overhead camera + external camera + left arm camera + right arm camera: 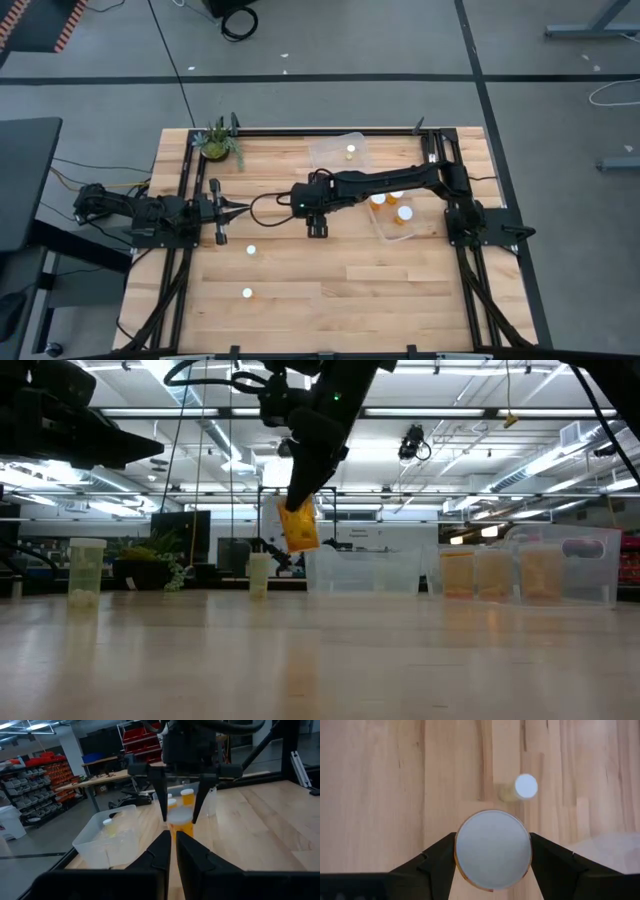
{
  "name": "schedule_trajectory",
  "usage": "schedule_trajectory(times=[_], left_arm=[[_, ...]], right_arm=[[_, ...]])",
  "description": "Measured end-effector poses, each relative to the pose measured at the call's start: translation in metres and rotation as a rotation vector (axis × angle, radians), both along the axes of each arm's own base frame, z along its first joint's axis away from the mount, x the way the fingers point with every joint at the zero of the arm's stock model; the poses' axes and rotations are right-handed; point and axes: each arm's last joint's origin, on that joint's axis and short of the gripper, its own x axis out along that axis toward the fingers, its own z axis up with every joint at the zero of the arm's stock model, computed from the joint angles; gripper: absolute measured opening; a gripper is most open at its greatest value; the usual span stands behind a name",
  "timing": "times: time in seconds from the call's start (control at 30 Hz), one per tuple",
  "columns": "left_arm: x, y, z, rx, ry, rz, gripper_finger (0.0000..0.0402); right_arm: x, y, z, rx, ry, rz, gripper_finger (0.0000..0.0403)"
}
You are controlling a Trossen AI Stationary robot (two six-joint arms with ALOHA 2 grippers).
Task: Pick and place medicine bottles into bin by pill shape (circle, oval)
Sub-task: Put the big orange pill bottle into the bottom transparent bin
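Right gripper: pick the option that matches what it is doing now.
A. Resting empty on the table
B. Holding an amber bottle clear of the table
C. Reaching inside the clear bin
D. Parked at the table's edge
B. The right gripper has its jaws closed on the white-capped amber bottle, and the low view shows clear space between the bottle and the table.

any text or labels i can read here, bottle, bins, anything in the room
None can be read.
Held bottle in the right gripper: the label side is blurred; its white cap is blank.
Clear bins: no print shows.
Shelf bins in the room: too small to read.
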Motion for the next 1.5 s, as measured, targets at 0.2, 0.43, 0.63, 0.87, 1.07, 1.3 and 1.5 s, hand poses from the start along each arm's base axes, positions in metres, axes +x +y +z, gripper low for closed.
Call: schedule_trajectory(times=[0.2, 0.43, 0.63, 0.87, 1.07, 1.3, 1.5], left_arm=[[0.000, 0.000, 0.000, 0.000, -0.001, 0.000, 0.0028], [0.000, 0.000, 0.000, 0.000, -0.001, 0.000, 0.0036], [0.000, 0.000, 0.000, 0.000, -0.001, 0.000, 0.0041], [0.000, 0.000, 0.000, 0.000, -0.001, 0.000, 0.0033], [0.000, 0.000, 0.000, 0.000, -0.002, 0.000, 0.0033], [0.000, 0.000, 0.000, 0.000, -0.002, 0.000, 0.0040], [0.000, 0.000, 0.000, 0.000, -0.002, 0.000, 0.0034]], right_arm=[[-0.008, 0.003, -0.001, 0.000, 0.066, -0.034, 0.0236], [-0.018, 0.009, -0.004, -0.003, 0.165, -0.071, 0.0236], [-0.029, 0.019, -0.006, -0.041, 0.258, -0.099, 0.0236], [-0.035, 0.029, -0.006, -0.056, 0.307, -0.113, 0.0236], [-0.044, 0.031, -0.004, -0.061, 0.370, -0.144, 0.0236], [-0.062, 0.034, 0.027, -0.117, 0.310, -0.204, 0.0236], [-0.084, 0.041, 0.065, -0.131, 0.173, -0.258, 0.0237]])
